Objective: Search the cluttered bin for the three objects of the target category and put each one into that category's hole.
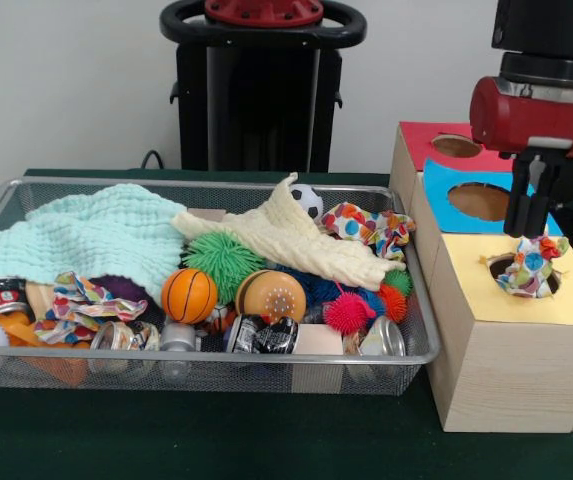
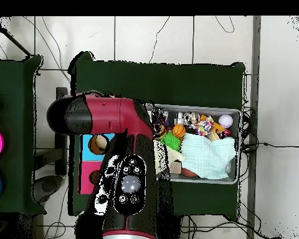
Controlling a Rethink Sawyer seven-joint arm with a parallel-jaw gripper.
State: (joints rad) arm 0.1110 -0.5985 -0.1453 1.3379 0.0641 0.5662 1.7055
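Dark green table, white wall behind, tiled floor in overhead view. Wooden box sits beside the wire bin. Dotted cloth is bunched in the box's yellow hole, partly sticking up, no clear long axis. Gripper hangs just above the cloth, fingers closed, holding nothing. A second dotted cloth lies in the bin near the box.

The hand hangs just above the yellow hole of the wooden box at three o'clock, its fingers closed, gripping nothing. A dotted cloth sits bunched in that hole. At nine o'clock, the wire basket holds a mint cloth, a cream cloth, balls and cans.
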